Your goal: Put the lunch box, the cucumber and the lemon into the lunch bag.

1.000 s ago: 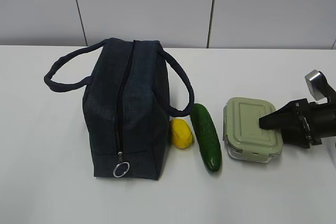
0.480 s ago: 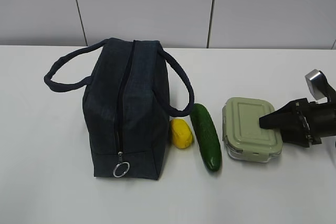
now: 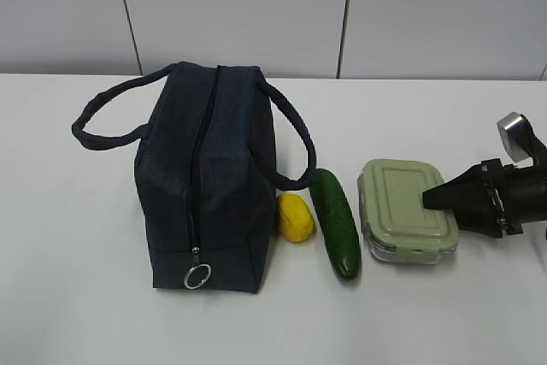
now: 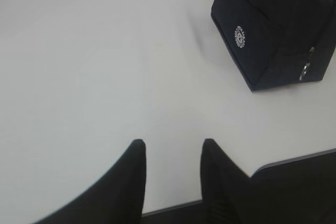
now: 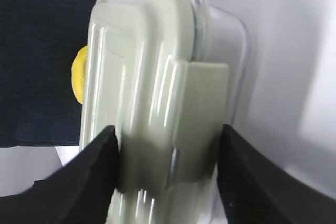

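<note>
Exterior view: right gripper (image 3: 427,197) at lunch box (image 3: 402,206) right end, 3 o'clock of cucumber (image 3: 335,220); box long axis runs 12-to-6. Bag (image 3: 205,185) zipped.

Left wrist view: left gripper (image 4: 172,151) part-open, empty, over bare table (image 4: 94,61).

Right wrist view: fingers (image 5: 100,156) straddle box, grip unclear. Step: grasping box; next needs firm squeeze, lift.

Lab-like test bench: bare white table (image 3: 68,297), plain grey wall panels (image 3: 231,14).
</note>
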Robot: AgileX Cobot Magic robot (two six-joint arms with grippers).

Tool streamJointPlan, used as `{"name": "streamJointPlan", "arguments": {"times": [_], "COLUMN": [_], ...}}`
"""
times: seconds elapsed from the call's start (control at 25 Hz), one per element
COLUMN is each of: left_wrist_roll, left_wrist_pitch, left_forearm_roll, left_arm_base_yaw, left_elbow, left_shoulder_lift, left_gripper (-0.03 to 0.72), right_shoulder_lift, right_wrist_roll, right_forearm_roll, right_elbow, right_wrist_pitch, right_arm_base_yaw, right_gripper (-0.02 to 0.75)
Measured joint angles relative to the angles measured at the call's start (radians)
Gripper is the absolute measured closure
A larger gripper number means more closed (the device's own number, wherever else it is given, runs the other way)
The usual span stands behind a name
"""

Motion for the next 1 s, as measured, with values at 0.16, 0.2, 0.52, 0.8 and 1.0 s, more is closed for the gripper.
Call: {"name": "streamJointPlan", "arguments": {"times": [0.16,0.2,0.52,0.8,1.0], "left_wrist_roll": [0.0,0.0,0.0,0.0,0.0], "left_wrist_pitch": [0.0,0.0,0.0,0.0,0.0], "left_forearm_roll": [0.0,0.0,0.0,0.0,0.0], "left_arm_base_yaw": [0.0,0.0,0.0,0.0,0.0], "left_elbow": [0.0,0.0,0.0,0.0,0.0], "left_shoulder_lift": [0.0,0.0,0.0,0.0,0.0], "left_gripper": [0.449,0.449,0.449,0.449,0.449], "right_shoulder_lift": [0.0,0.0,0.0,0.0,0.0], "right_wrist_roll": [-0.002,-0.002,-0.004,-0.004,0.0], "right_forearm_roll": [0.004,0.004,0.004,0.004,0.004], "right_elbow": [0.0,0.0,0.0,0.0,0.0], "right_wrist_pitch": [0.006,0.006,0.007,0.007,0.007], "right_arm_base_yaw": [0.0,0.0,0.0,0.0,0.0], "right_gripper": [0.322,0.324,0.326,0.327,0.327]}}
